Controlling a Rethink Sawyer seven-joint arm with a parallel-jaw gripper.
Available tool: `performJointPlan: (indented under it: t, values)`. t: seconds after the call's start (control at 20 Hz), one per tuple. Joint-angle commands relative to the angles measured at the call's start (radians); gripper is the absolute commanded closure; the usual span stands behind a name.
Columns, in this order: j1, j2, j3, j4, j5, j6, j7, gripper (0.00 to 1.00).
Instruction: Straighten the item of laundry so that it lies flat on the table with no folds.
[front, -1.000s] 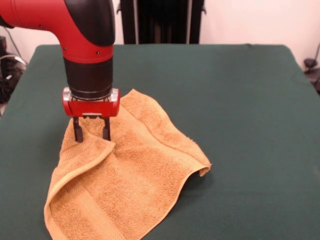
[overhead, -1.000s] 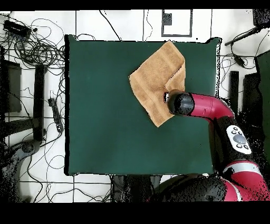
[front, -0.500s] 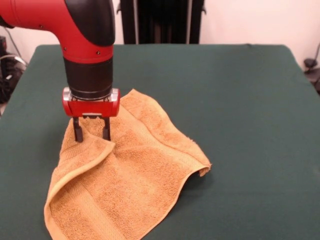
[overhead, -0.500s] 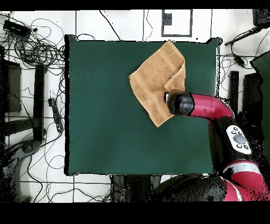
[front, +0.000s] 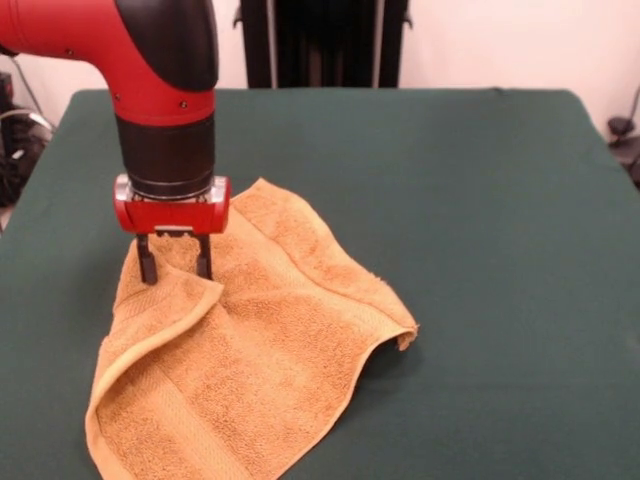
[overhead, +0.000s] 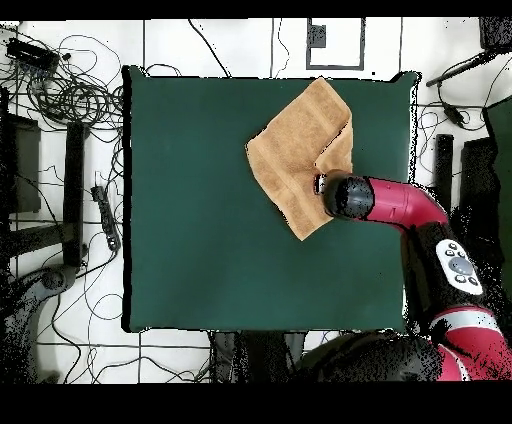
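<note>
Cables (overhead: 70, 90) ring table (front: 480, 200); gripper (front: 175, 268) overhangs folded towel (front: 260, 340).

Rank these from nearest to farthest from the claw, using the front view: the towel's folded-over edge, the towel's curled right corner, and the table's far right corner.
1. The folded-over edge of the towel, just below the claw on the left.
2. The curled right corner, out toward the middle of the picture.
3. The far right corner of the table, at the upper right.

no readable text, labels or numbers, seemingly, in either view
</note>
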Motion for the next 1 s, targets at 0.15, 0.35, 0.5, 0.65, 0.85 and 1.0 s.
performJointPlan:
  t: [0.15,0.35,0.5,0.65,0.85,1.0]
  values:
    - [-0.126,0.131,0.127,-0.047,-0.108,0.014,-0.224,0.0]
    - [-0.171,0.143,0.156,-0.057,-0.129,0.028,-0.247,0.0]
    - [-0.189,0.143,0.172,-0.065,-0.139,0.047,-0.244,0.0]
    - [-0.198,0.135,0.183,-0.061,-0.15,0.059,-0.25,0.0]
    - [-0.203,0.13,0.189,-0.04,-0.162,0.049,-0.231,0.0]
    - [-0.192,0.124,0.191,-0.035,-0.176,0.05,-0.222,0.0]
